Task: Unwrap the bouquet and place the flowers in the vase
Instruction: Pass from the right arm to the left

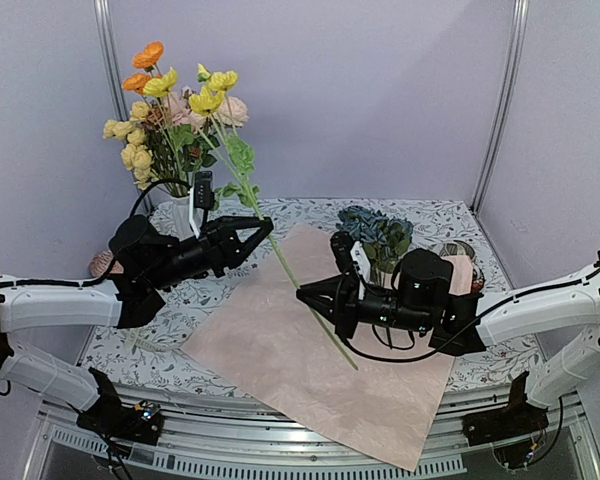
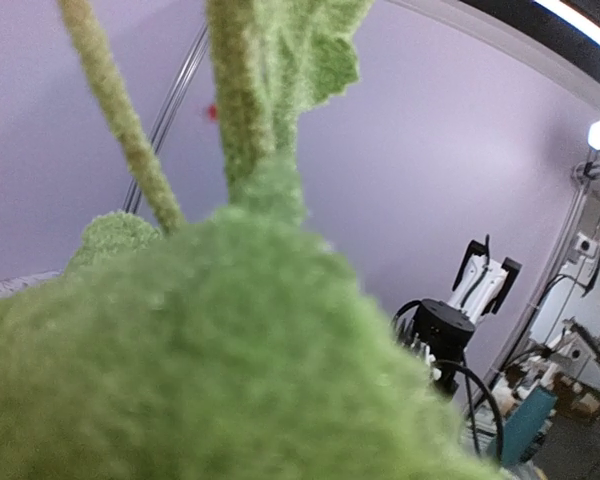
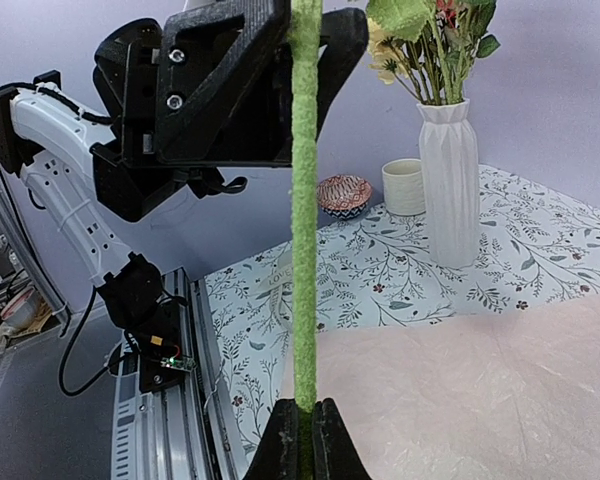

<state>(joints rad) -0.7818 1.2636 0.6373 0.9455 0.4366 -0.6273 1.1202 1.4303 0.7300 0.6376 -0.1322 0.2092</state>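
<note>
One yellow flower [image 1: 205, 100] on a long fuzzy green stem [image 1: 280, 255] slants over the table, held in my right gripper. My left gripper [image 1: 268, 225] is closing its fingers [image 3: 230, 60] on both sides of the upper stem [image 3: 305, 250]. A green leaf [image 2: 230, 350] fills the left wrist view and hides the jaws. My right gripper [image 1: 302, 293] is shut on the lower stem, with its tips [image 3: 305, 420] pinching it. The white ribbed vase [image 3: 450, 180] stands at the back left and holds several flowers [image 1: 170, 110]. The pink wrapping paper [image 1: 280, 350] lies flat and open.
A blue-teal hydrangea cluster [image 1: 375, 230] stands behind my right arm. A cream mug [image 3: 403, 187] and a patterned bowl [image 3: 343, 192] sit left of the vase in the right wrist view. A pale ribbon [image 3: 280, 285] lies on the floral tablecloth [image 1: 430, 215].
</note>
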